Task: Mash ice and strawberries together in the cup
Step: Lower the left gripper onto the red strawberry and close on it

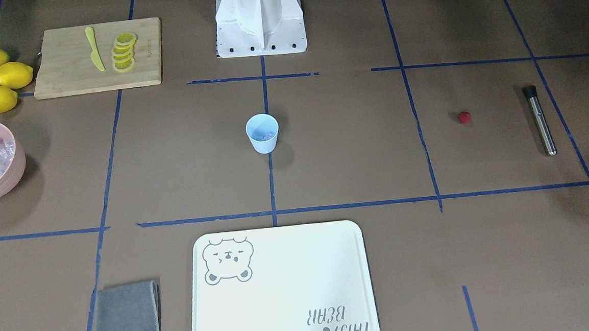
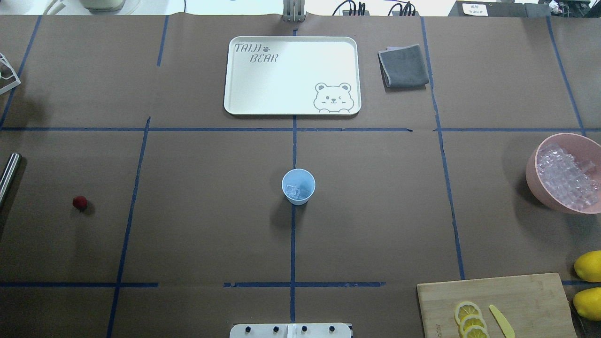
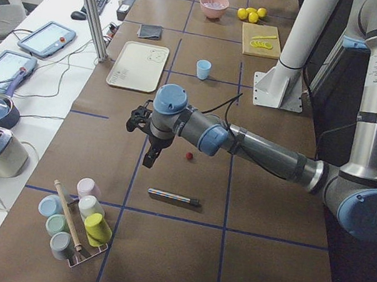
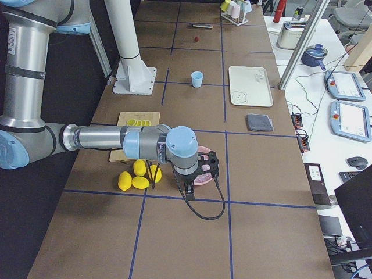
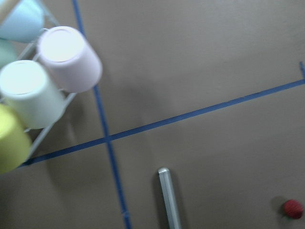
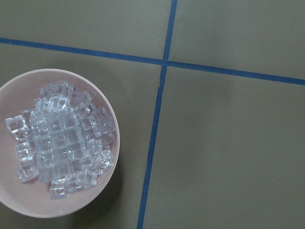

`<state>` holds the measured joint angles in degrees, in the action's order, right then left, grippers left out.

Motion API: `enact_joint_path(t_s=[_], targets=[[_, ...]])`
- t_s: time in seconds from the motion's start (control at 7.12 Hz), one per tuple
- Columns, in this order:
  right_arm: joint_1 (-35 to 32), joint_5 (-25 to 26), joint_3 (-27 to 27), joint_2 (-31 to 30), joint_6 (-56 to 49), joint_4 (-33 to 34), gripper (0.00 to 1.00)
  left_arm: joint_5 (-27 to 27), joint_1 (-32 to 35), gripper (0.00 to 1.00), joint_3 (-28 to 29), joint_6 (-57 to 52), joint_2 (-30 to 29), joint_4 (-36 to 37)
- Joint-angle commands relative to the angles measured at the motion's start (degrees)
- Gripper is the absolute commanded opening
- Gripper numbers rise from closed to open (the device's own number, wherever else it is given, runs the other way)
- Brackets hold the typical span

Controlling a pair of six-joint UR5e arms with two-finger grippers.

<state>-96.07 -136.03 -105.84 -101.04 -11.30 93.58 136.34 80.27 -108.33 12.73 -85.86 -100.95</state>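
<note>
Cup [image 2: 298, 187] stood upright at the table's centre on the blue tape line, with a few cubes of ice [image 2: 293, 191] in its bottom. Strawberry [image 2: 80, 202] lay alone on the robot's left side, near the metal muddler [image 1: 539, 120] but not touching it. Left gripper [image 3: 149, 162] hung above the table close to both; it showed only from the side, so couldn't tell if the fingers were apart or together. Right gripper [image 4: 189, 187] hung over the pink bowl [image 6: 112, 143], which was heaped with more ice; its finger state couldn't be told either.
</note>
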Motion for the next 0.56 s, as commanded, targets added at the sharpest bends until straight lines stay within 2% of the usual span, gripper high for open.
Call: enact_joint_path(t_s=[0.0,0.42], targets=[[0.62,-0.11,3.69,4.51,0.4,0.2,0.99,-0.81,-6.93,1.0,-4.15,13.41,0.43,-0.21],[0.62,-0.02,4.16,4.54,0.4,-0.06,0.99,-13.07,-23.69,1.0,-4.97,31.85,3.07,-10.29]])
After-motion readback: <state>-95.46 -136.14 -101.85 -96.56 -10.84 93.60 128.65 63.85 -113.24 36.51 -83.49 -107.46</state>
